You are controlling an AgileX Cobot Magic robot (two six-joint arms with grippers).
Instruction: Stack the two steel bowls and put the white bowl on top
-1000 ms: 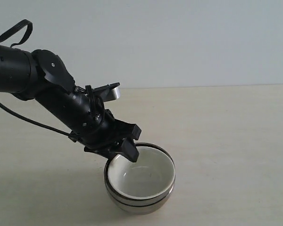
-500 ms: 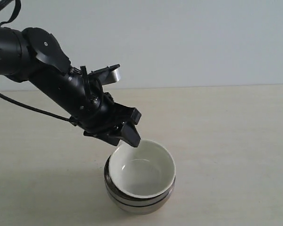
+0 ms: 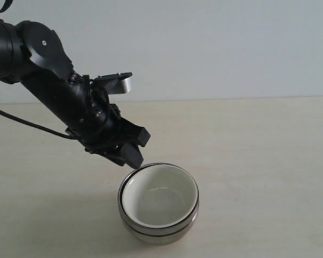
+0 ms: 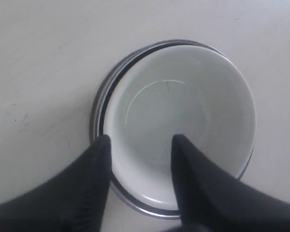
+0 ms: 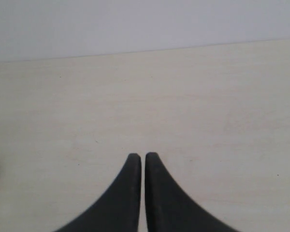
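Left tool: the left tool (image 3: pixel 130 158) is matte black, with tapering wedge-shaped fingers (image 4: pixel 94 169). Its jaws are partly open and grip nothing.
Left tool position: it hangs at the rim of the stack on the arm's side. In the wrist view, one finger lies over the outer rims and the other over the white interior. The tip may be touching the rim, but the exterior view is too coarse to settle it.
Right tool: the right tool (image 5: pixel 143 157) has curved black fingers drawn together to a hairline gap. It is empty, with only bare tabletop beneath it.
Steel bowls: the steel bowls (image 3: pixel 160 233) are round and mirror-bright. They are nested one inside the other and show as stacked silver bands parted by a dark line.
White bowl: the white bowl (image 3: pixel 160 198) is glossy ceramic with flaring sides. It sits upright inside the steel pair as the topmost piece, its rim just within theirs.
Stack location: on the tabletop, near the front and about the middle of the exterior view.
Tabletop: the tabletop (image 3: pixel 258 150) is pale cream and matte, with faint streaks of grain.
Room: a plain, pale grey-blue wall (image 3: pixel 231 48) stands behind.
Cable: a thin black cable (image 3: pixel 27 131) trails from the left arm.
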